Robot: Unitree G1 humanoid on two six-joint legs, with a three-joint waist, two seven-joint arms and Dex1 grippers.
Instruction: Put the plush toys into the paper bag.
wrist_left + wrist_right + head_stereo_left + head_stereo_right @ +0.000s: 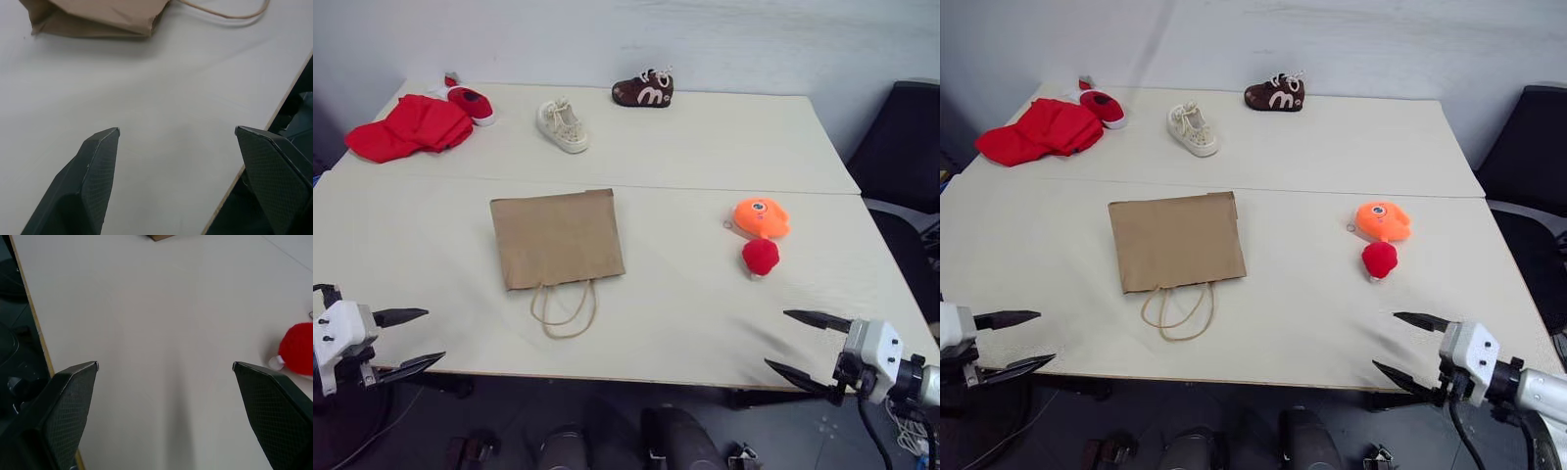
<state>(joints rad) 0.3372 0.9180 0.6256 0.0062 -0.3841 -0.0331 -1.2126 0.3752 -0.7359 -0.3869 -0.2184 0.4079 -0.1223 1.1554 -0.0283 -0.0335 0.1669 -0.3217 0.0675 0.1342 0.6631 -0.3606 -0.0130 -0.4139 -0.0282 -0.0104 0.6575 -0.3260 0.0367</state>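
Note:
A brown paper bag (556, 238) lies flat in the middle of the table, its loop handles (564, 308) pointing toward me. To its right sit the plush toys: an orange fish-like one (761, 217) and, just in front of it, a smaller red ball (761, 257). My left gripper (414, 339) hovers open at the table's near left edge, well short of the bag. At the near right edge my right gripper (792, 341) is open too, with the red ball (297, 348) ahead of it and nothing between its fingers.
At the back of the table (705, 304) lie a red cloth heap (409, 127), a small red shoe (471, 103), a cream shoe (562, 125) and a brown shoe (644, 90). A black chair (904, 147) stands off the right side.

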